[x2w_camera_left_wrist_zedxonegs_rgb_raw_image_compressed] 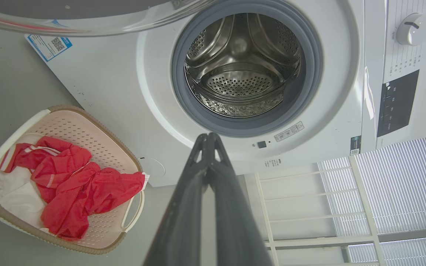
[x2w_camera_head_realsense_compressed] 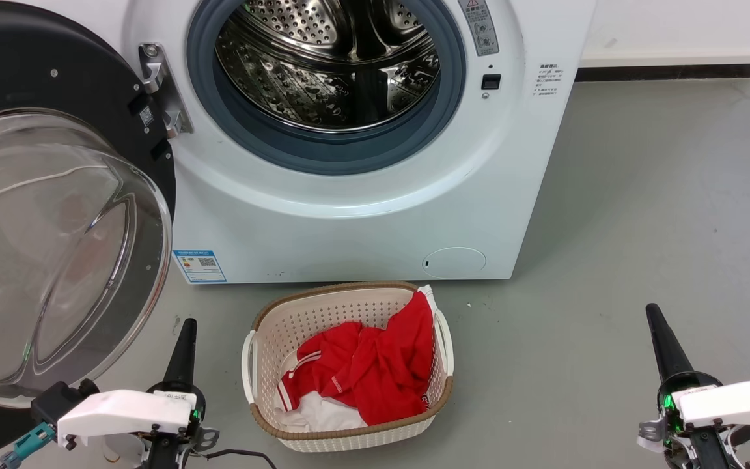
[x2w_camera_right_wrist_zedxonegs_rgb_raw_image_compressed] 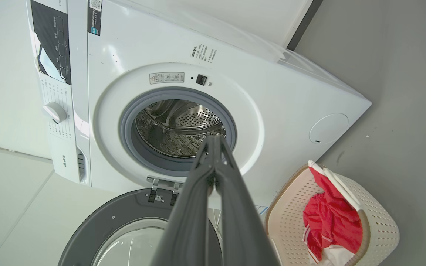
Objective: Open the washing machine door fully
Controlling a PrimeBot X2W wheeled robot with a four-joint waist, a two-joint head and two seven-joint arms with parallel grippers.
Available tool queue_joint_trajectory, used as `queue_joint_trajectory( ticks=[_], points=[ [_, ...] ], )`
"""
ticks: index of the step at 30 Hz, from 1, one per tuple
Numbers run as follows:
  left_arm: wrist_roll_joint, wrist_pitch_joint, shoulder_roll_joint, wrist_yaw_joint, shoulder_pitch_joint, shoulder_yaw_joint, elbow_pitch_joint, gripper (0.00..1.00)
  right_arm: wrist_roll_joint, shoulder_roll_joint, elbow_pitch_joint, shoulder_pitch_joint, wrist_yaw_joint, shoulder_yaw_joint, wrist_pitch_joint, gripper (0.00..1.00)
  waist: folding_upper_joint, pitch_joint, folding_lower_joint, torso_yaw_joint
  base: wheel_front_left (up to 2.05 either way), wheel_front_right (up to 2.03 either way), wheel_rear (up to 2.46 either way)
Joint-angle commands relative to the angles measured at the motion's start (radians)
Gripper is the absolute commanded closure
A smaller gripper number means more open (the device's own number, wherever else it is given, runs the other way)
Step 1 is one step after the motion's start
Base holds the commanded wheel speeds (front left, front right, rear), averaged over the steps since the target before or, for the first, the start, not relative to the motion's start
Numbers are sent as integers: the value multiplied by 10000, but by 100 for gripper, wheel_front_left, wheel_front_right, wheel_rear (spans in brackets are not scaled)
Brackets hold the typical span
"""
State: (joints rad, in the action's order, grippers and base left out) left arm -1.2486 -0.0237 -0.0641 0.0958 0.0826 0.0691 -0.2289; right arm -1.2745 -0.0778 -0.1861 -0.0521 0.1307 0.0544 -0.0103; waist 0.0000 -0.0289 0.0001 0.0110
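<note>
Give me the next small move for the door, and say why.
Probably just a light outward nudge with the left hand, to be sure. The washing machine door already stands swung wide on its hinge, the drum is uncovered, and that hand and the right hand are shut, holding nothing.

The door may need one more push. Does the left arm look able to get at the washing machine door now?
Probably yes: the washing machine door stands open close beside the left tool, with nothing between them.
</note>
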Motion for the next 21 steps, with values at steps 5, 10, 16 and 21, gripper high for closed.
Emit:
queue_joint_trajectory(
  ticks=[5,10,16,21],
  points=[
    [-601,-156,9,87,187,103,4,100,-620,-48,-49,-252,2,48,-124,100,0,30,-1,-13,0,0,0],
    [-1039,-267,32,120,208,159,-23,100,-1062,-41,-129,-317,1,76,-216,100,0,58,-1,-25,0,0,0],
    [-1532,-386,54,176,237,217,-53,100,-1562,-29,-214,-386,1,107,-326,100,0,91,-1,-39,0,0,0],
    [-1925,-494,70,208,258,259,-74,100,-1952,-19,-285,-400,1,136,-409,100,0,119,-1,-51,0,0,0]
  ],
)
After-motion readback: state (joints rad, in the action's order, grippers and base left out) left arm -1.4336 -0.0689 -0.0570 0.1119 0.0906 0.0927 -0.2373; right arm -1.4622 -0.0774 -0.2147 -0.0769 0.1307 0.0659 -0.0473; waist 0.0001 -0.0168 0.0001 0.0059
